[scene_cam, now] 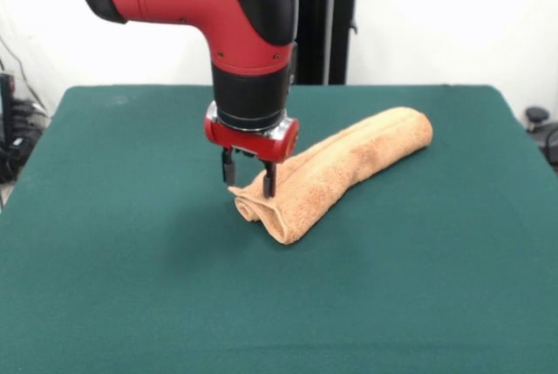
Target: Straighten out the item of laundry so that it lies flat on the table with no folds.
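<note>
Front view: gripper (248, 180) over towel's (349, 165) (rolled) end.

Dark green table (131, 287) w/ one orange-tan towel (349, 165) on it, rolled up, lying diagonally near centre-right.

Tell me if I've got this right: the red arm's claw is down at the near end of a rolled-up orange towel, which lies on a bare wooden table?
Not quite. The claw is indeed at the near end of the rolled-up orange towel, but the table is not bare wood: it has a dark green cloth surface. The front view shows this plainly.
</note>
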Controlling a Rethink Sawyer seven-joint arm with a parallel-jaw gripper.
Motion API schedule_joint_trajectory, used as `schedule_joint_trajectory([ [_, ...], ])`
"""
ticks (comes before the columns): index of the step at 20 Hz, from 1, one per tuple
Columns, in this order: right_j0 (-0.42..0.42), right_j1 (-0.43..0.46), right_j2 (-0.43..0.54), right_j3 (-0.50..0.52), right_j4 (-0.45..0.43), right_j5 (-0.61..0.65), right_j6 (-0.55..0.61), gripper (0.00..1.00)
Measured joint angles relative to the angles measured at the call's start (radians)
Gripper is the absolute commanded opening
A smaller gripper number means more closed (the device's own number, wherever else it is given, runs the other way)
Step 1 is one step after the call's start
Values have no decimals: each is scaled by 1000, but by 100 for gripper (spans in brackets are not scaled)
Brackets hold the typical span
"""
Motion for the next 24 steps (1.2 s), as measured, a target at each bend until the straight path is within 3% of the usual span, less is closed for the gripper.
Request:
schedule_joint_trajectory([
  [24,-19,15,9,1,0,0,0,100],
])
